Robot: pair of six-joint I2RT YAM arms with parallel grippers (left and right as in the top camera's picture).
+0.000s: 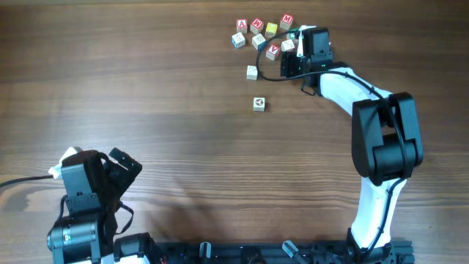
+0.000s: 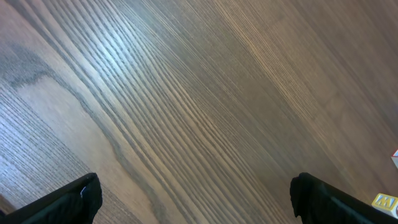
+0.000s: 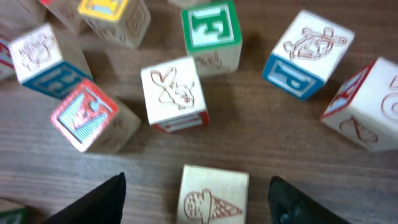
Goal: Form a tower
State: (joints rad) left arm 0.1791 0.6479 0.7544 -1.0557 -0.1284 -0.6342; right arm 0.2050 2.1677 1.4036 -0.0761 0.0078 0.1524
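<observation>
Several small alphabet cubes lie clustered at the table's far edge. No tower shows in any view; every cube I can make out looks single. My right gripper point(image 1: 291, 48) point(image 3: 198, 186) is open at the cluster's near edge. A whitish cube with a red ice-cream drawing point(image 3: 211, 196) stands between its fingertips, with a gap on each side. Just beyond it are a rabbit-drawing cube point(image 3: 174, 93), a red-faced cube point(image 3: 84, 118) and a green-faced cube point(image 3: 208, 28). A cube with a red V point(image 1: 273, 50) sits left of the gripper. My left gripper point(image 1: 126, 170) point(image 2: 196, 186) is open over bare wood.
Two loose cubes lie apart from the cluster, one point(image 1: 252, 71) just below it and one point(image 1: 259, 103) nearer the table's middle. A blue-sided cube point(image 3: 305, 53) and another cube point(image 3: 367, 106) stand to the right of the right gripper's path. A black cable point(image 1: 267, 62) loops beside the cluster.
</observation>
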